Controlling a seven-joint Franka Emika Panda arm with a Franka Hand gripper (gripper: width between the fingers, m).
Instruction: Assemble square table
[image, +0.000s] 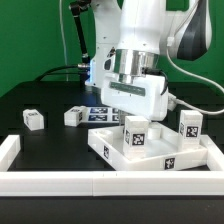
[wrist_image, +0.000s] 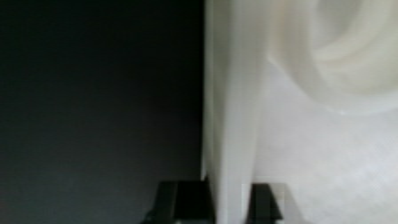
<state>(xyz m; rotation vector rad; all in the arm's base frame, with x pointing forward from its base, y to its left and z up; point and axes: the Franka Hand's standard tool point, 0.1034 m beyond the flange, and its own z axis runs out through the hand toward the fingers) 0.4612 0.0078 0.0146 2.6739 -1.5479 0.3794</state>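
My fingers (wrist_image: 178, 205) clamp the square tabletop (image: 120, 152) by its thin rim near eleven o'clock; rigid, light, probably slick plastic.

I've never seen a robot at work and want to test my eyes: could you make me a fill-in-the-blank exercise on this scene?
The large flat white plastic square slab lies on a ____ work surface.
To the exterior view's left of the slab stand ____ small white tagged blocks.
The backdrop behind the arm is ____.
Missing words: black; two; green.
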